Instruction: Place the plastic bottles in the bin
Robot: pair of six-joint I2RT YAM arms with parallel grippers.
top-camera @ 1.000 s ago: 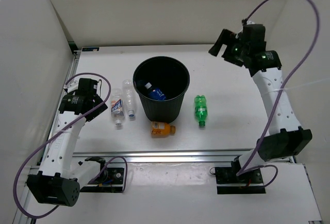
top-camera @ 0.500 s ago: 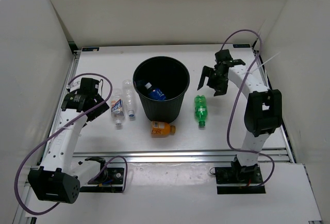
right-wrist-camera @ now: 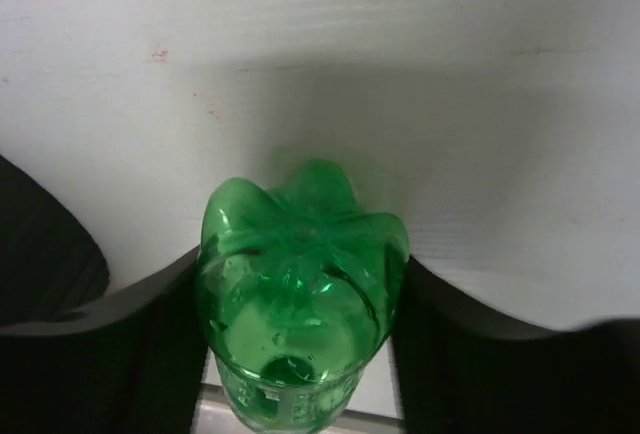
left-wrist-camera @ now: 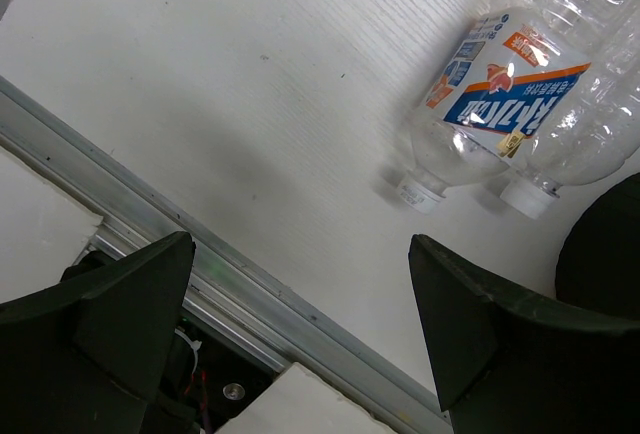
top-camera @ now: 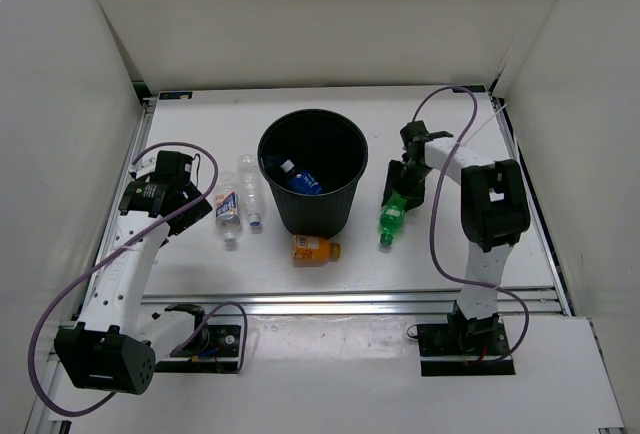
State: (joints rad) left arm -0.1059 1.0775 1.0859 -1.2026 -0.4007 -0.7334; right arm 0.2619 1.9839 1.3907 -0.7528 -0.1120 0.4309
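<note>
Your right gripper (right-wrist-camera: 303, 264) has closed on the green bottle (right-wrist-camera: 300, 294) at its glossy, lobed base. The wrist and top views both show that. From the top it lies tilted, just right of the round black bin (top-camera: 262, 154). Your left gripper (left-wrist-camera: 300, 244) gapes over grained white table (left-wrist-camera: 250, 84), with two ribbed clear bottles (left-wrist-camera: 520, 104) touching ahead. A blue-label bottle (top-camera: 300, 179) lies inside the bin, and an orange bottle (top-camera: 315, 250) just outside it.

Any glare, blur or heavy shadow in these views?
Top external: evenly lit and sharp, though the bin interior is dark. Left wrist: sharp, with glare on the labelled clear bottle. Right wrist: the green bottle sits very close and slightly soft, with a broad shadow across the table beyond it.
</note>
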